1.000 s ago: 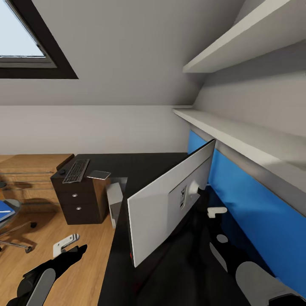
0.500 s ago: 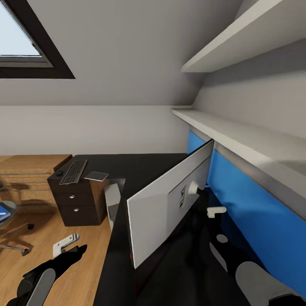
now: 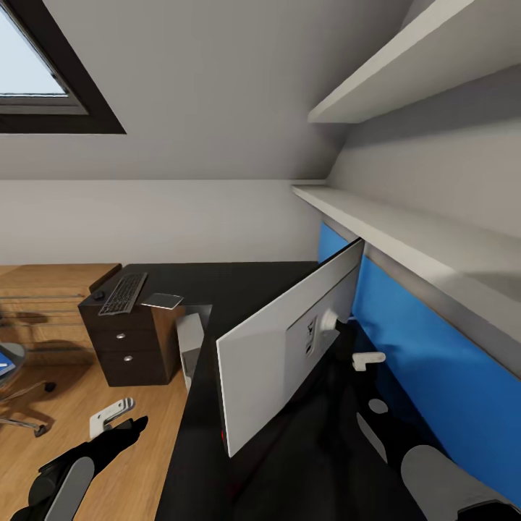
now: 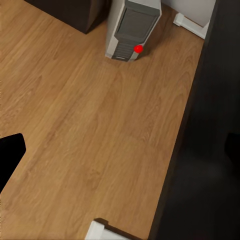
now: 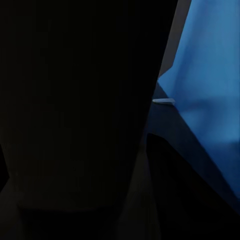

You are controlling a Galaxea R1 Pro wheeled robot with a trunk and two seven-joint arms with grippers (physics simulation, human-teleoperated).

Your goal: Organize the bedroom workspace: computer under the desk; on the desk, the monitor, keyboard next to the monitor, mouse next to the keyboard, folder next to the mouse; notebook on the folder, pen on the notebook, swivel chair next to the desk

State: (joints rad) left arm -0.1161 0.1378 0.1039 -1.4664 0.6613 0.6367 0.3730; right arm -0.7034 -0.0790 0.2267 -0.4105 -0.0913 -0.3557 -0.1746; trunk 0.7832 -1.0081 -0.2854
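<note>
The monitor [image 3: 282, 358] stands on the black desk [image 3: 239, 286] with its pale back toward me. The keyboard [image 3: 123, 293], the tiny mouse [image 3: 98, 295] and the grey notebook [image 3: 163, 299] lie on the desk's far end above the drawers. The computer [image 3: 189, 341] [image 4: 131, 27] stands on the floor under the desk. At the left edge the swivel chair [image 3: 16, 394] carries a sliver of the blue folder [image 3: 3, 367]. My left gripper [image 3: 123, 421] [image 4: 120, 152] hangs open over the floor. The right gripper [image 3: 369, 357] is beside the monitor's foot, its jaws lost in the dark. The pen is hidden.
A dark drawer unit [image 3: 129, 347] holds up the desk's far end, with low oak cabinets [image 3: 51, 289] beyond it. A blue wall panel [image 3: 434, 362] and white shelves [image 3: 405, 224] run along the right. Oak floor [image 4: 90, 125] lies open under my left arm.
The whole view has drifted: drawers, keyboard and chair sit slightly further left in the picture. The monitor and both arms keep their places.
</note>
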